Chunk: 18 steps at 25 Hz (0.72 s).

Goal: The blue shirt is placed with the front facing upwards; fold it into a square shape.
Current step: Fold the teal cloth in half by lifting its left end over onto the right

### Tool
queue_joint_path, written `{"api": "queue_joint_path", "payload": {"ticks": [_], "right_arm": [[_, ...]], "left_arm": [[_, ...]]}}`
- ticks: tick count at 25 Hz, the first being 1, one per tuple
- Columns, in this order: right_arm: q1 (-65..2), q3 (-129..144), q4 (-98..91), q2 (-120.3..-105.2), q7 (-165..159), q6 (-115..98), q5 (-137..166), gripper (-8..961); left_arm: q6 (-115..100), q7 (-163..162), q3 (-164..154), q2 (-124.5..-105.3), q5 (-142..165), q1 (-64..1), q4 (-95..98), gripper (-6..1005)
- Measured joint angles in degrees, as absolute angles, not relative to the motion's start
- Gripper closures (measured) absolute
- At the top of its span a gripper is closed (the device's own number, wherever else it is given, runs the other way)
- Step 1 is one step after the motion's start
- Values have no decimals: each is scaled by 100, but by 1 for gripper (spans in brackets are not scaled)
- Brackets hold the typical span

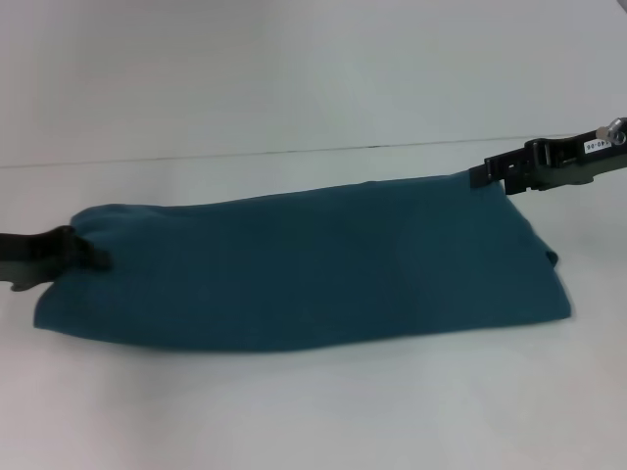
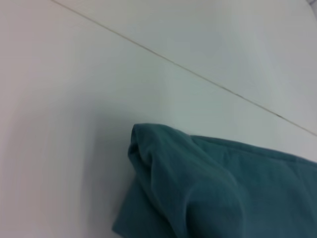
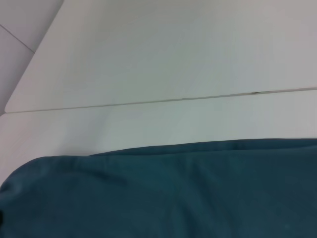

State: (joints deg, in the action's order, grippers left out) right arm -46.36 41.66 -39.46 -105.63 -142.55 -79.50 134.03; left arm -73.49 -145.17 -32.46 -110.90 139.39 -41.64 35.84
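The blue shirt [image 1: 304,269] lies as a long folded band across the white table [image 1: 294,411], plain side up with no lettering showing. My left gripper [image 1: 86,253] is at the shirt's left end, shut on the bunched corner of fabric [image 2: 148,153]. My right gripper [image 1: 487,176] is at the far right corner, shut on the cloth, and the shirt's far edge rises towards it. The right wrist view shows the smooth top of the shirt [image 3: 173,193] and its far edge. Neither wrist view shows any fingers.
A thin seam [image 1: 294,152] crosses the table behind the shirt. Bare white tabletop lies in front of the shirt and beyond it.
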Motion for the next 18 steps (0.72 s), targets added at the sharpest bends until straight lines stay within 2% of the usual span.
{"api": "queue_joint_path", "payload": {"ticks": [18], "right_arm": [[-4615, 4159, -3946, -10555, -14262, -7945, 13403, 210]], "left_arm": [[-7399, -14601, -2582, -10917, 14796, -4101, 3645, 918]]}}
